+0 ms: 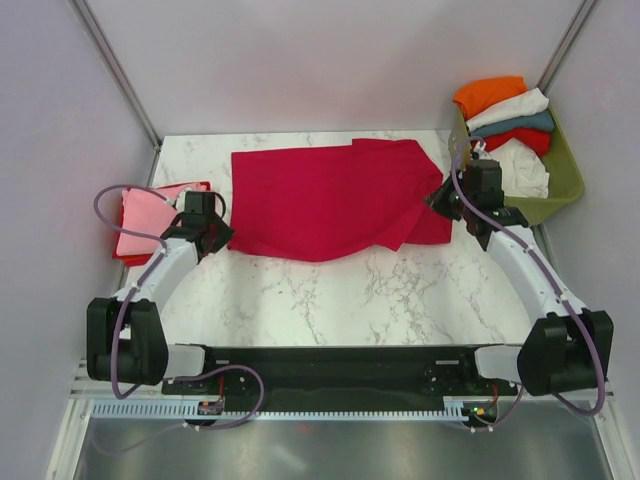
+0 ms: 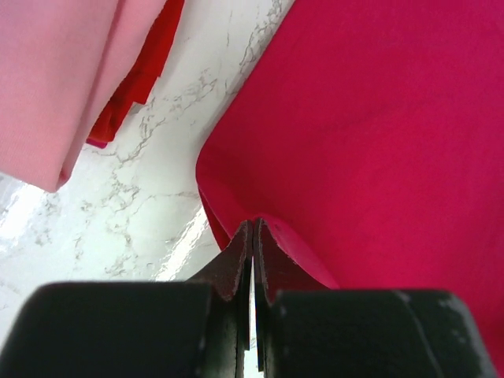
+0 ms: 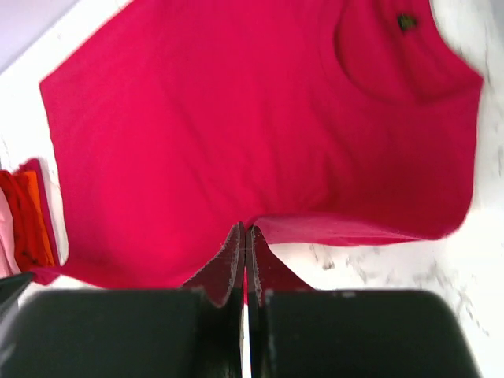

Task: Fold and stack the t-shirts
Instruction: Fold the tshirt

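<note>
Left gripper [image 2: 253,224] is pinched tight on the crimson t-shirt [image 1: 330,200] at its 8 o'clock corner; right gripper [image 3: 246,230] clamps its 3 o'clock edge; a small dark neck label [image 3: 406,21] is unreadable; both arms bow outward, reaching forward; it lies spread mid-table; pink t-shirt [image 1: 140,222] folded at 9 o'clock.

A white marble-patterned table [image 1: 330,300] — pale lilac walls [image 1: 300,60] on three sides, even light.
</note>
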Motion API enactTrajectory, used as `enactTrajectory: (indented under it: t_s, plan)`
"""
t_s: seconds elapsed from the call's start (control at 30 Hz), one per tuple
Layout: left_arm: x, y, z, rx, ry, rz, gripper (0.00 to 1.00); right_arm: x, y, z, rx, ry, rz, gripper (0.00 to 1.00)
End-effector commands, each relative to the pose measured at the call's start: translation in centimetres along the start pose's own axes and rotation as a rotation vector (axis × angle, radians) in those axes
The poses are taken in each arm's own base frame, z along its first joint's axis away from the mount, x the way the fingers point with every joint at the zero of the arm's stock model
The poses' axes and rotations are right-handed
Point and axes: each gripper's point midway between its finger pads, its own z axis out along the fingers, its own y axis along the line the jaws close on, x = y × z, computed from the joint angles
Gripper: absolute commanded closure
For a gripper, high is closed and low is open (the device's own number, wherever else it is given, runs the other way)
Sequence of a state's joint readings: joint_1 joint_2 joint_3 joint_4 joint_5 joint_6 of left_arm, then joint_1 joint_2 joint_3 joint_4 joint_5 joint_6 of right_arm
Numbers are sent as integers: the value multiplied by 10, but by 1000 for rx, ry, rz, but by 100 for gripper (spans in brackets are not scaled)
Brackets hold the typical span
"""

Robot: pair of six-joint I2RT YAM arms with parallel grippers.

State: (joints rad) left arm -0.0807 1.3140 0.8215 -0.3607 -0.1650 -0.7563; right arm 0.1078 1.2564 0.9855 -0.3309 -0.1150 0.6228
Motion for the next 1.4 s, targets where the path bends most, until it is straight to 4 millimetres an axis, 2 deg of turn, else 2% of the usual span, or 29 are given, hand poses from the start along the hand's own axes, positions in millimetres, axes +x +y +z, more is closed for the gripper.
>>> enactTrajectory:
  t_s: [0.0, 0.2, 0.27, 0.3, 0.37, 0.4, 0.57, 0.6, 0.97, 1.37]
  plan:
    - [-28, -17, 1, 16, -70, -67, 98, -41, 21, 15, -22, -78, -37, 100]
    - [-40, -28, 15, 2, -78, -94, 98, -67, 31, 50, -8, -80, -50, 100]
    - [-43, -32, 21, 0, -72, -109, 98, -67, 30, 67, 5, -59, -52, 100]
    - [-45, -33, 23, -1, -72, -111, 98, -76, 35, 69, -5, -74, -56, 100]
    - [-49, -36, 28, -5, -76, -119, 98, -72, 33, 84, 4, -44, -57, 100]
    - [-52, -38, 29, -3, -83, -128, 98, -79, 37, 88, -4, -53, -59, 100]
    - [-60, -37, 35, -11, -106, -156, 98, -79, 32, 112, 19, -34, -60, 100]
    - [-61, -37, 38, -13, -107, -159, 98, -84, 33, 113, 21, -46, -61, 100]
    - [-66, -36, 50, -20, -114, -174, 98, -95, 36, 144, 26, -42, -57, 100]
    - [-79, -42, 53, 28, -158, -196, 98, -113, 34, 156, 34, -68, -40, 100]
